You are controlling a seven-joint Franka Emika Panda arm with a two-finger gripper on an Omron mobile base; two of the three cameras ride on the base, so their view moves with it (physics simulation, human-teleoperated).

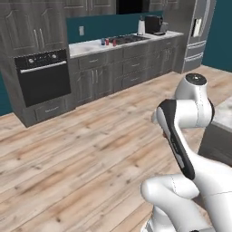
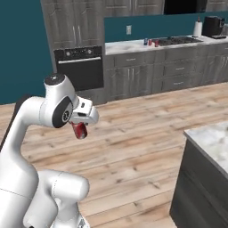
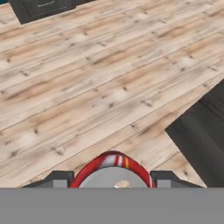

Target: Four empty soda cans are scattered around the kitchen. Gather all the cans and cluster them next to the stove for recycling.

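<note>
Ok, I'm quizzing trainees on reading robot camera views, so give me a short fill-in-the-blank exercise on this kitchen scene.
1. The pincer is shut on a small red ____ with a silver top.
2. The held red soda can hangs above the ____ plank floor.
3. Other small cans stand on the pale counter beside the dark ____.
4. The black built-in oven has its door ____.

Missing words: soda can; wooden; stove; closed

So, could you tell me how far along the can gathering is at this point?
Some cans already stand on the counter beside the stove, at least one blue and two red; the exact count is too small to tell. In hand: the gripper is shut on a red can, seen between the fingertips over the wood floor. Left: carrying this can across to that cluster.
</note>
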